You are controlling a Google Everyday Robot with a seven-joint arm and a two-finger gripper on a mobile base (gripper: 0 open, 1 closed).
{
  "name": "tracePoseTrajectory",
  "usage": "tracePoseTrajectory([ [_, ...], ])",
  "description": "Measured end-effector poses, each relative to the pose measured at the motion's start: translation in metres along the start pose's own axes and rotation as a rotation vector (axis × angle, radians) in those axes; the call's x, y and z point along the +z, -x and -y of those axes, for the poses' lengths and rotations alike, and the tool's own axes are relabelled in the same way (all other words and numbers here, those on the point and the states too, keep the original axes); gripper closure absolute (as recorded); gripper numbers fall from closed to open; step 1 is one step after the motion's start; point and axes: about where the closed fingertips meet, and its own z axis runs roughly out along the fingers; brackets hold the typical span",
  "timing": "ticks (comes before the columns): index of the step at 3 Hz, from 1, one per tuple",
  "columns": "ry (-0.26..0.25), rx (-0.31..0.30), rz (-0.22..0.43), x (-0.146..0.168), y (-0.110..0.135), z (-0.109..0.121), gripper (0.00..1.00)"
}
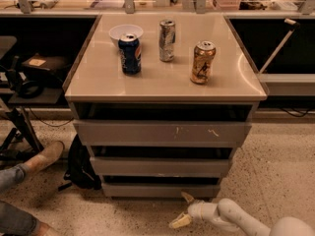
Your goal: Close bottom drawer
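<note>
The bottom drawer (160, 190) is the narrowest grey-brown front, lowest in the cabinet, and it sits pushed in, close to flush under the middle drawer (160, 166). The top drawer (162, 132) has pale scratch marks. My gripper (183, 209) is at the floor just in front of the bottom drawer's right half, with its two pale fingers spread apart and holding nothing. One fingertip (187, 197) is right at the drawer's lower edge. My white arm (236, 218) runs off to the lower right.
On the cabinet top (162, 82) stand a blue can (130, 53), a silver can (167, 40), a gold can (203, 62) and a white bowl (125, 32). A person's leg and shoe (42, 157) lie at the left. A black bag (81, 166) leans beside the cabinet.
</note>
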Motion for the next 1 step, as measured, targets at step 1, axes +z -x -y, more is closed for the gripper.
tracePoseTrajectory([
  [1, 0.000, 0.000, 0.000, 0.0001, 0.0000, -0.0001, 0.00],
])
